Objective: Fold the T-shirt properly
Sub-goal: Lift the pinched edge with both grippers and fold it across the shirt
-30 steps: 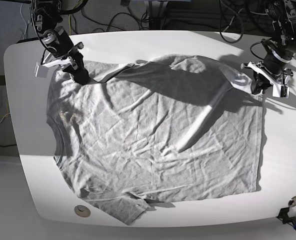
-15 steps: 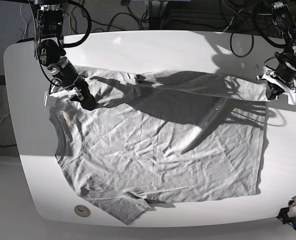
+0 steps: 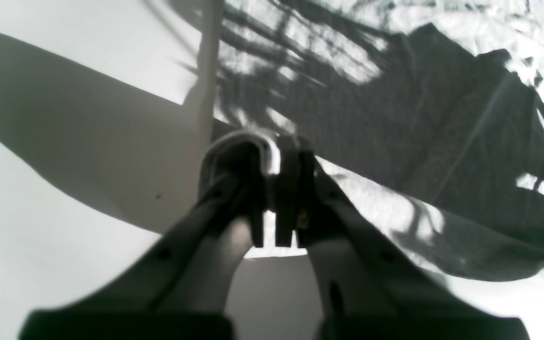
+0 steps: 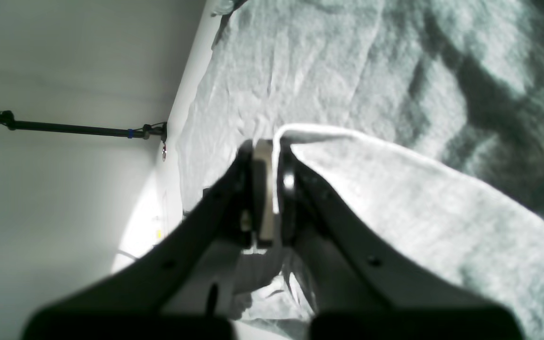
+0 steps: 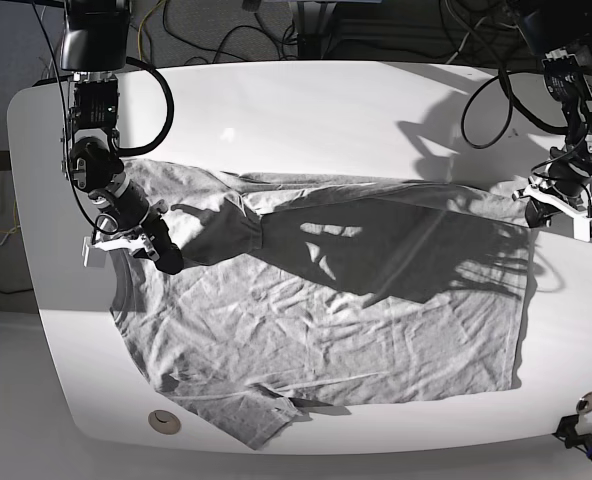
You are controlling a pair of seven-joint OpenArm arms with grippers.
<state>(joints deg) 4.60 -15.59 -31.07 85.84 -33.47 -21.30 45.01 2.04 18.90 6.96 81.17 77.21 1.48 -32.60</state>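
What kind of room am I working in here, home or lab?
Most likely a robotics lab or test bench: a bare white table, loose cables trailing behind it, and two mounted arms whose left gripper and right gripper pinch the T-shirt.

Table: broad white rounded tabletop (image 5: 306, 95), glossy.
Disc: small round metal inset (image 5: 163, 422), at seven o'clock.
Cables: black wires (image 5: 226, 30), at twelve o'clock, behind the table.

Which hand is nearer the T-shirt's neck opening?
Right. The right hand pinches the T-shirt at the collar end, just beside the neck opening. The left hand grips the cloth at the opposite, hem end.
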